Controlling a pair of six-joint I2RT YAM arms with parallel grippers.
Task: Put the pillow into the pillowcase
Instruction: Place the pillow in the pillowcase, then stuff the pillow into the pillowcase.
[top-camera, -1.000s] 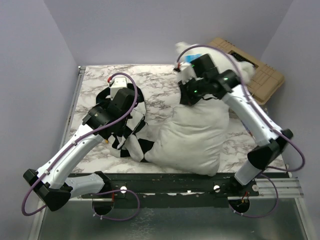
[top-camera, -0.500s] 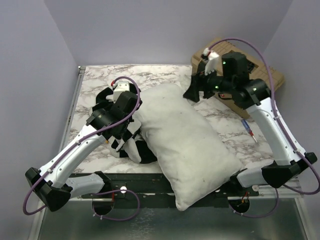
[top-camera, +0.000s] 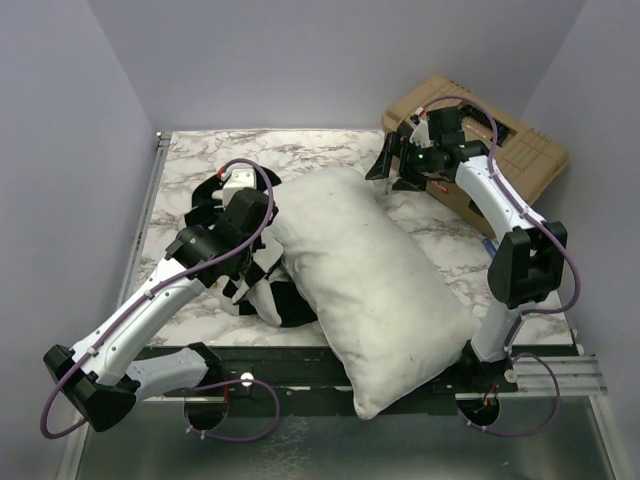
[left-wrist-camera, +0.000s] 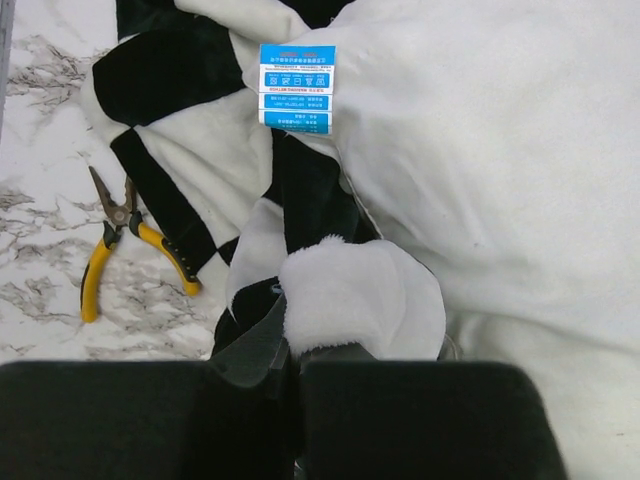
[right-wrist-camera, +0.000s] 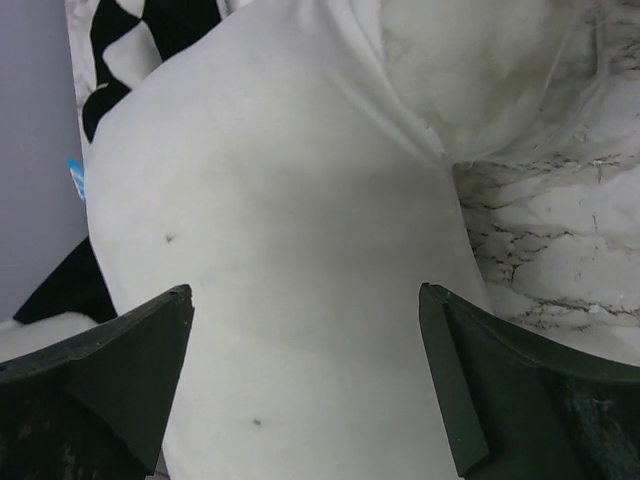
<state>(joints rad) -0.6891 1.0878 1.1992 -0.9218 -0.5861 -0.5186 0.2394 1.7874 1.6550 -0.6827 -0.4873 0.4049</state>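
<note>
Mostly marble-look tabletop (top-camera: 300, 155) under pillow (top-camera: 370, 280), w/ lavender walls (top-camera: 300, 60) on 3 sides.

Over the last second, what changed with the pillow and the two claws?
The right claw opened, released the pillow and drew back toward the brown case. The pillow flopped down flat, diagonal, overhanging the near edge of the table. The left claw stayed shut on the pillowcase.

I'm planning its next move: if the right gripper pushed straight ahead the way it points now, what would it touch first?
The pillow: in the wrist view the open right gripper frames its white surface dead ahead, with nothing between. How far off it is, I cannot tell.
</note>
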